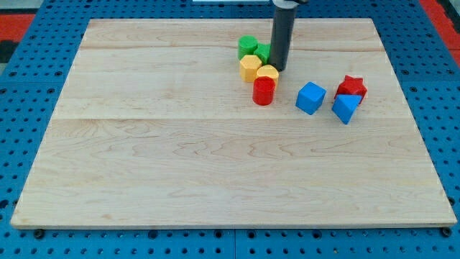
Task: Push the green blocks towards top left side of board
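Rod w/ no hand, so nothing's opening or gripping; my tip (279,68) is pressing at the right side of the green blocks (253,49), which are sitting near the surface's (180,180) top centre. Risk, imo: yellow blocks (257,70) & red cylinder (264,91) are crowding just below, so they're likely getting dragged along. No writing or labels showing anywhere.

Pale wooden board (180,165) on blue pegboard (29,108), two green blocks (248,45), two yellow blocks (250,67), red cylinder (264,91), blue cube (310,98), red star block (351,87), blue wedge (345,108)
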Action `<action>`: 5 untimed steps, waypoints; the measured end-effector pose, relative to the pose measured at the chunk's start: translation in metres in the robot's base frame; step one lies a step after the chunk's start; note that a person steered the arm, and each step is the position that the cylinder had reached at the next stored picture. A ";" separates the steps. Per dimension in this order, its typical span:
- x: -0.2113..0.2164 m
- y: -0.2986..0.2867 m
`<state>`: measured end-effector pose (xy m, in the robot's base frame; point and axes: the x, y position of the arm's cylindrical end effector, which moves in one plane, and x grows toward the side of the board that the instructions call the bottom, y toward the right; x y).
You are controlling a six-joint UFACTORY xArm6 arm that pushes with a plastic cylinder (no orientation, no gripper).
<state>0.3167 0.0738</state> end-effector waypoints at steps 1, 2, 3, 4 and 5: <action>-0.029 -0.005; -0.035 -0.008; -0.035 0.024; -0.056 0.024; -0.068 0.000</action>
<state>0.2484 0.0738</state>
